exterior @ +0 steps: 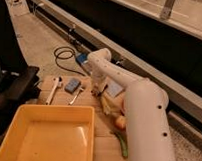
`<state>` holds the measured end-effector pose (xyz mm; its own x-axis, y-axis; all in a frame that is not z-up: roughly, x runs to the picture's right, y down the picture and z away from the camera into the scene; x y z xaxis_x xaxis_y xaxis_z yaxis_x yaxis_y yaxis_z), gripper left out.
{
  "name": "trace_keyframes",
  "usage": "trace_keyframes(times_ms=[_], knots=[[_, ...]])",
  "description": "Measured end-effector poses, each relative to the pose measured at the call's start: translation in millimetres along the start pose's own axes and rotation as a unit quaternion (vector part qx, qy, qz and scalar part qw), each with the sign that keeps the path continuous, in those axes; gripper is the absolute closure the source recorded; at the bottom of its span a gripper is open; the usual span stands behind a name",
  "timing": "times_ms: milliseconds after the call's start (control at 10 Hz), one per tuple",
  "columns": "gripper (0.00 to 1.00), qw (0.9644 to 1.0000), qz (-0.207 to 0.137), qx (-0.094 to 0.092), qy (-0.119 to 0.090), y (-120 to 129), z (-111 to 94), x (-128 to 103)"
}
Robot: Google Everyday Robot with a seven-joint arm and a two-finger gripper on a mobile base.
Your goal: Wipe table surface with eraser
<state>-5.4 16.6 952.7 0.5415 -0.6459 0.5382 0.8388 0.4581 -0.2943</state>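
Note:
The table surface (104, 129) is light brown wooden planks, running from the centre left to the bottom middle. My white arm reaches in from the lower right, bends at a joint (97, 59) beyond the table's far edge and comes down. My gripper (98, 90) is low over the far middle of the table, between a blue-grey pad (72, 85) and a pale blue cloth square (114, 88). I cannot make out the small brown-tan eraser; it may be hidden at or under the gripper.
A big yellow tub (23, 123) fills the near left of the table. A white tool (53, 89) and a spoon (76, 95) lie at the far left. Yellow and orange food items (115, 111) and a green one (122, 145) lie beside the arm. A black cable (63, 54) lies on the floor.

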Motion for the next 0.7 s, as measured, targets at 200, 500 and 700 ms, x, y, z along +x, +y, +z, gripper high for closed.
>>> trace_keyframes(times_ms=[200, 500, 700], knots=[[0.98, 0.9998, -0.012, 0.012, 0.005, -16, -3, 2], [0.98, 0.9988, -0.033, 0.035, 0.003, -41, -2, -8], [0.98, 0.9985, -0.038, 0.040, -0.008, -37, 3, -18]])
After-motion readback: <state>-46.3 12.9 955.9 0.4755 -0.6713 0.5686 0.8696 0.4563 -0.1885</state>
